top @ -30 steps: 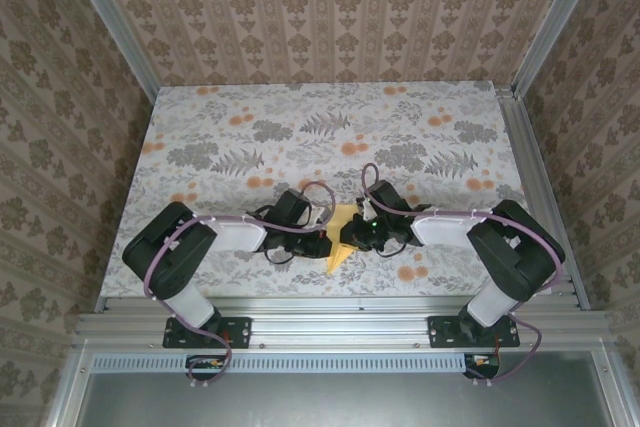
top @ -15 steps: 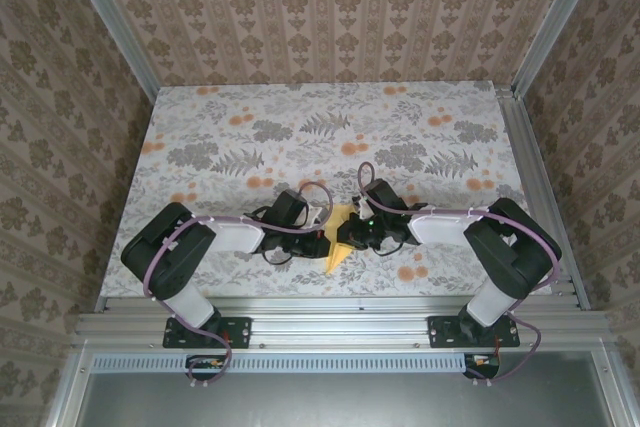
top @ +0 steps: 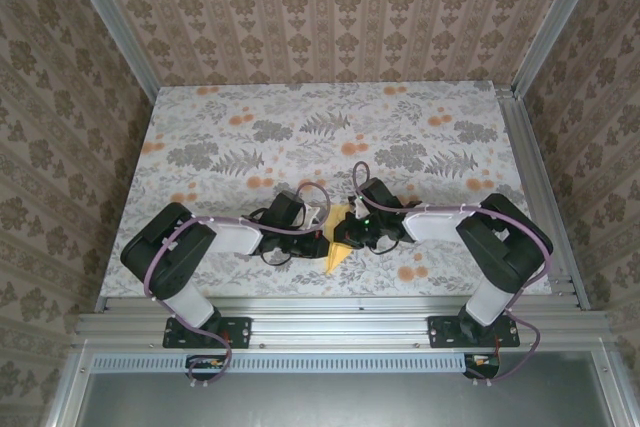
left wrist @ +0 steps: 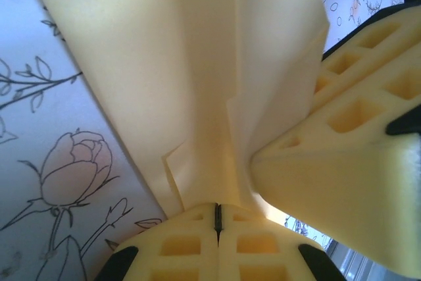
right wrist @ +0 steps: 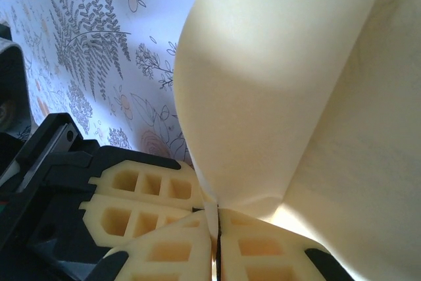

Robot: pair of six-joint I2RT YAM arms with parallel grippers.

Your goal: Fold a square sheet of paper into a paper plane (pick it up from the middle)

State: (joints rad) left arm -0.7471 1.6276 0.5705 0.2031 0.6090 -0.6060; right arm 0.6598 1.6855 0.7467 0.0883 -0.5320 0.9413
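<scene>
Top external view puts the paper plane (top: 337,253) close to the near edge of the counter (top: 300,117), about midway between its left and right edges, with its pointed end aimed at that near edge. Your left hand (top: 322,238) and right hand (top: 349,237) meet on it from either side, both arms lying low over the flowered cloth (top: 420,107). On the left wrist view, your left hand (left wrist: 217,214) is clenched on the paper plane (left wrist: 197,64), its two fingers pressed together with a creased ridge rising from between them. The right hand touches the paper just beside it. On the right wrist view, your right hand (right wrist: 216,218) is likewise clamped on the paper plane (right wrist: 276,77), its fingers tight together at the fold.
</scene>
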